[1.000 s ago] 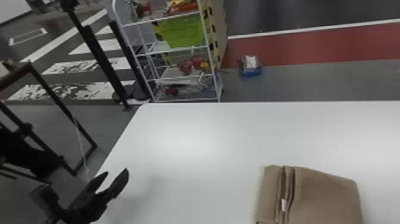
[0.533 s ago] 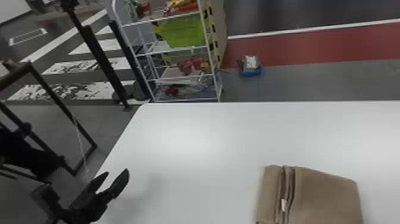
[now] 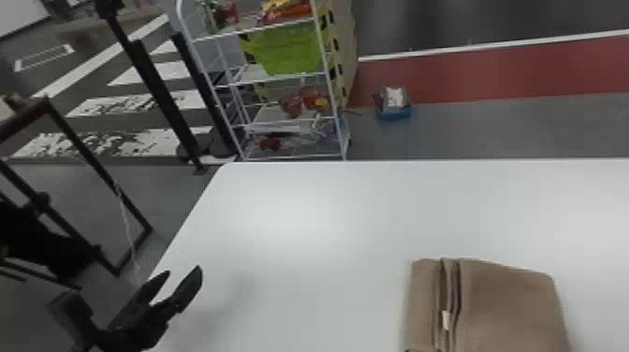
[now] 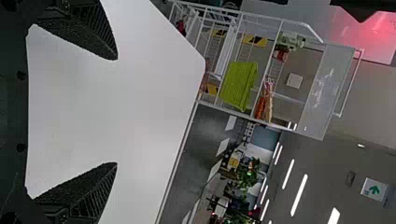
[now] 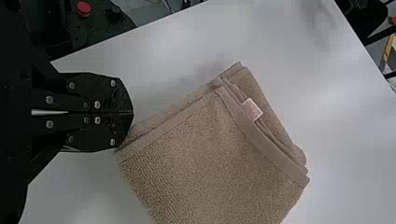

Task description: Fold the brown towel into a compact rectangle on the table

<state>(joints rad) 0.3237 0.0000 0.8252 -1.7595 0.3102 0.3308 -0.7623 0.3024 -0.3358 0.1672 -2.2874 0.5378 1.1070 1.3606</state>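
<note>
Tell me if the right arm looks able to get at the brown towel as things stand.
Likely yes: the right gripper is right by an edge of the folded towel, whose top lies uncovered. The gripper is shut, though, so it would probably need to open first.

Towel [image 3: 510, 309] on tbl [image 3: 304, 234], near side, R; rack [image 3: 281, 77] behind tbl (off L).

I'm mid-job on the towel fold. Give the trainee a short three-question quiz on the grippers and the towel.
1. True or false: the left gripper is open and empty.
2. What shows at the layered edges of the folded brown towel?
A) a zip
B) a small label
C) a row of buttons
3. Fill in the blank: the fingers of the right gripper are ____.

Key: 1 true; 2 B; 3 shut.
</note>
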